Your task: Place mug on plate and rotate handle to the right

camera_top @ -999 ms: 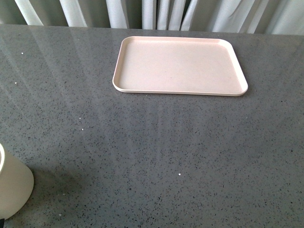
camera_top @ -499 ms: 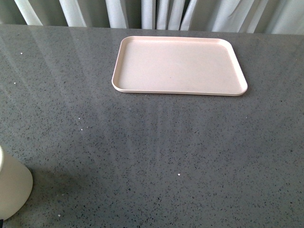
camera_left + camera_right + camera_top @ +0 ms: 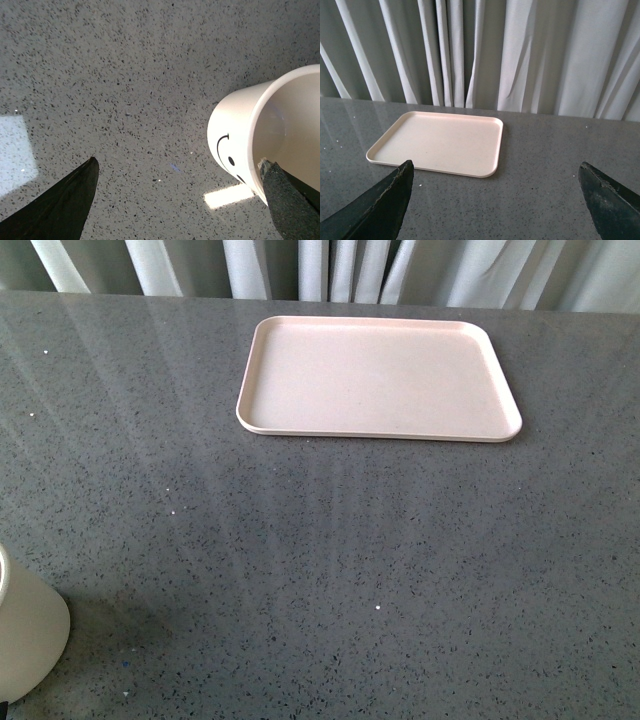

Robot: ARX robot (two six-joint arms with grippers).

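Observation:
The cream-white mug (image 3: 25, 635) stands at the near left corner of the grey table, cut off by the frame edge. In the left wrist view the mug (image 3: 240, 135) shows its black smiley face and open mouth; its handle is out of view. My left gripper (image 3: 180, 172) is open, one fingertip (image 3: 285, 195) at the mug's rim and the other far off over bare table. The pale pink plate (image 3: 378, 378) lies empty at the far middle of the table. My right gripper (image 3: 495, 172) is open over bare table, short of the plate (image 3: 440, 142).
Grey speckled tabletop (image 3: 330, 560) stretches between mug and plate. White curtains (image 3: 485, 50) hang behind the table's far edge. Bright light patches (image 3: 227, 196) reflect on the surface near the mug.
The mug's visible part in the front view shifts by a few pixels only. The plate stays where it was.

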